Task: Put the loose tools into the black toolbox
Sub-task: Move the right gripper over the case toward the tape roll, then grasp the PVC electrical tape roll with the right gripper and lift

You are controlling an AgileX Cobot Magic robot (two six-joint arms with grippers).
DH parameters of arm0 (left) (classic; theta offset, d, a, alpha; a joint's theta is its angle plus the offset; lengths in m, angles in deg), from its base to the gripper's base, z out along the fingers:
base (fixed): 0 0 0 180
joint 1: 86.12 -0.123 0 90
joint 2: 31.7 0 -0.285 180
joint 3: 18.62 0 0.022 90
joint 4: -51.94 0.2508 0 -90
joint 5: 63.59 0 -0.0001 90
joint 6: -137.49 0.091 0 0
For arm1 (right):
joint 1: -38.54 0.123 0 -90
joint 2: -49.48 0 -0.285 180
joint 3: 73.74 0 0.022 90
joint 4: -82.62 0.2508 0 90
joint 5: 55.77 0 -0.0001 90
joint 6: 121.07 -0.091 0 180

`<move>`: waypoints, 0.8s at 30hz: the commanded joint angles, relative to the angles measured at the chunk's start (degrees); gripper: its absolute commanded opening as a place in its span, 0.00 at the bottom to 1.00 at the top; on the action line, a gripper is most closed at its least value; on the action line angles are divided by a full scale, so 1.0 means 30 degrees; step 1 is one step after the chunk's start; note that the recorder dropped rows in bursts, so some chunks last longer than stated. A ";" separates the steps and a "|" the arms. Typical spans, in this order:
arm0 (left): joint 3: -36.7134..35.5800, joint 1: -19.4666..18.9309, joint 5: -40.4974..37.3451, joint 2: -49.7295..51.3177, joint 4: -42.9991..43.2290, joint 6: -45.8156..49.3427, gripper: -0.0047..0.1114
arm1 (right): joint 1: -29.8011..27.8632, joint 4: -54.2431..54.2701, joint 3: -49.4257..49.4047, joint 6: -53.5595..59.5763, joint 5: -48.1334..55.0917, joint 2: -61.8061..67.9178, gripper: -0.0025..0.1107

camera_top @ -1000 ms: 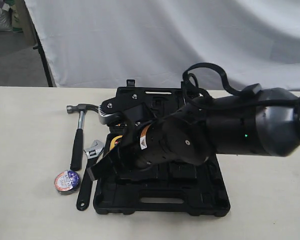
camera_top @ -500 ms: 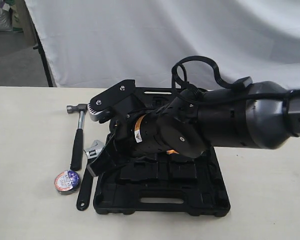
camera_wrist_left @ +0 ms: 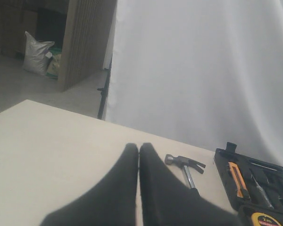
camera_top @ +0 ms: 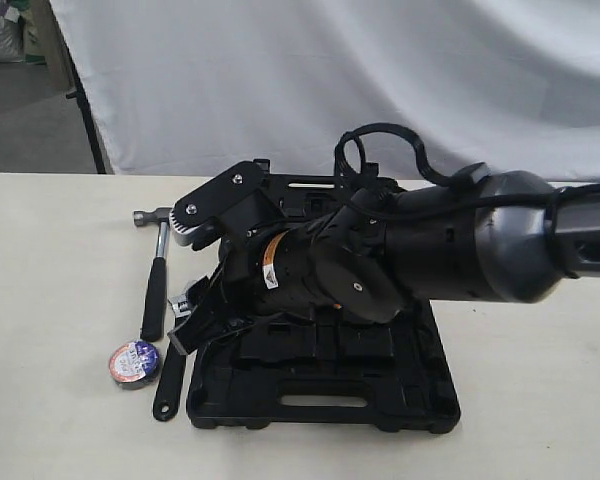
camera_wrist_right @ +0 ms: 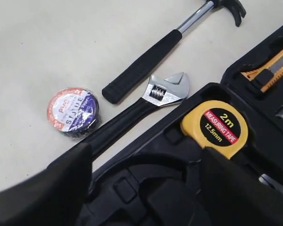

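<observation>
White cloth backdrop [camera_top: 330,80] behind a pale desk [camera_top: 60,420]. The large black moulded plastic toolbox [camera_top: 320,400] lies open on it.

Right tool [camera_wrist_right: 144,157]: the jaws stand wide and hold nothing. One second ago they were closed, above the left part of the case. Since then the arm has swung out toward the case's left edge.

Relative to the right tool:
- The yellow tape measure [camera_wrist_right: 216,123] sits in its recess in the toolbox, just ahead of the gap between the fingers.
- The silver-headed adjustable wrench with black handle [camera_wrist_right: 146,106] lies on the desk beside the case edge. Its handle runs beneath one finger; they do not touch.
- The small black tape roll with blue-white label [camera_wrist_right: 74,110] is just beyond that handle.
- The steel claw hammer with black handle [camera_wrist_right: 146,56] is farther out, past the wrench.

Left tool [camera_wrist_left: 139,150]: the fingers are pressed together and hold nothing. It hangs over bare desk, well apart from the hammer.

Reading: the right tool seems freed for a new pick. All three loose tools are outside the toolbox, so the task proper is barely begun. The wrench is nearest and looks the likely target. Its handle lies close to the case wall, so a finger may catch there.
</observation>
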 commanded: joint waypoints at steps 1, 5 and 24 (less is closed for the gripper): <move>0.0051 -0.0484 0.0138 -0.0061 0.0085 -0.0091 0.05 | 0.0000 -0.0074 0.0107 0.0161 -0.0970 0.0672 0.61; 0.0051 -0.0484 0.0138 -0.0061 0.0085 -0.0091 0.05 | 0.0000 0.0063 0.0462 0.0161 -0.1569 0.1303 0.61; 0.0051 -0.0484 0.0138 -0.0061 0.0085 -0.0091 0.05 | 0.2339 0.2205 1.0624 0.0172 0.5877 0.8623 0.61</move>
